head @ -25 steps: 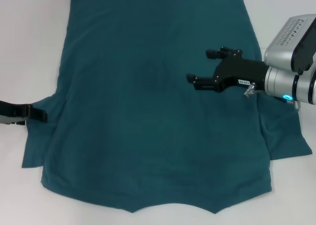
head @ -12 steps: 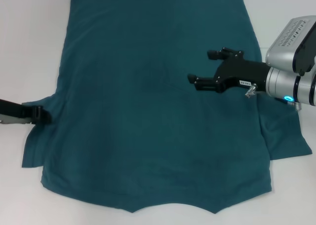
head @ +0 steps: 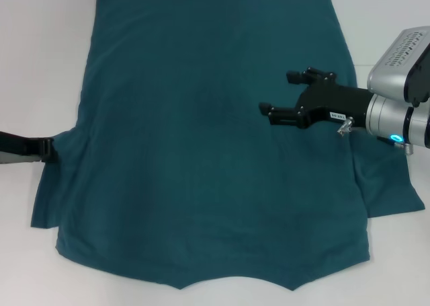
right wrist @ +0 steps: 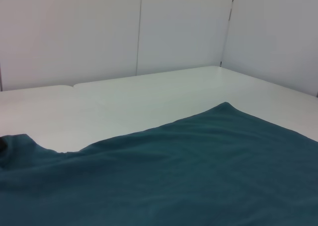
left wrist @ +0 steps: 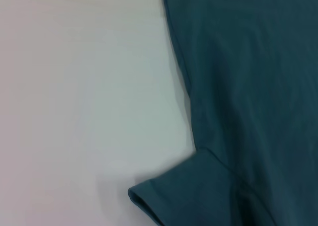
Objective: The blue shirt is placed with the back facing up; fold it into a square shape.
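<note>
Blue shirt (head: 208, 144) spread flat on white tabletop (head: 40, 64), plain side up. Right gripper (head: 287, 94) above it, jaws wide open, holding nothing. Left gripper (head: 33, 148) at sleeve edge, jaws nearly closed. Risk: pinching only the hem, sleeve slipping out.

One blue shirt (head: 208, 144), spread flat, plain side up; two short sleeves visible, one at each side. One white surface (head: 40, 64) beneath it. Two robot hands: right hand (head: 290, 93) above shirt, its two black fingers apart; left hand (head: 46, 149) at shirt's left sleeve edge, only tip visible. No other item count possible.
</note>
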Controlling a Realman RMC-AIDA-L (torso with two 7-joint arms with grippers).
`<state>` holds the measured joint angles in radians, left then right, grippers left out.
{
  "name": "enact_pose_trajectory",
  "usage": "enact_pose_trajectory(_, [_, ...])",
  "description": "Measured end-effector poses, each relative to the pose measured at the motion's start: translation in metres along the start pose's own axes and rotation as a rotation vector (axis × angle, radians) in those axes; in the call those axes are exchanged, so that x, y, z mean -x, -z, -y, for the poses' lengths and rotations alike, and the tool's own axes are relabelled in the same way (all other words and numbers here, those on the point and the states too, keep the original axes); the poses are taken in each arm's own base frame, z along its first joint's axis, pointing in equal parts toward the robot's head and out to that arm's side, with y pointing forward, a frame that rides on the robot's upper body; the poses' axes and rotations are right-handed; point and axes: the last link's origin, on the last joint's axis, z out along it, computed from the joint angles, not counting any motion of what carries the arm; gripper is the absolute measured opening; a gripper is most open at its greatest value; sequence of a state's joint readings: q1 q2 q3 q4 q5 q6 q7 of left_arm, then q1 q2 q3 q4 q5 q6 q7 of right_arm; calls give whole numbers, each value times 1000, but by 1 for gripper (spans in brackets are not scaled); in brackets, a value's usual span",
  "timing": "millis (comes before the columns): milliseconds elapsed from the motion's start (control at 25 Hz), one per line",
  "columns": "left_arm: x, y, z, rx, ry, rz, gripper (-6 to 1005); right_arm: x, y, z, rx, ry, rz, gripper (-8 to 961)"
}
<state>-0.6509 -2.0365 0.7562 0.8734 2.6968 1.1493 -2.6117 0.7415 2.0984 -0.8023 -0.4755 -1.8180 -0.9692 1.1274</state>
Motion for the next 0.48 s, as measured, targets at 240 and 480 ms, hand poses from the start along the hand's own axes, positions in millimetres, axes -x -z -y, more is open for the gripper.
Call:
enact_pose_trajectory(240, [1, 1, 0, 3, -1, 8, -1, 0, 0, 0, 0, 0, 0, 941])
enact_pose_trajectory(480, [-6, 8, -6, 27, -12, -10, -1, -1, 1, -1, 2, -2, 1, 941])
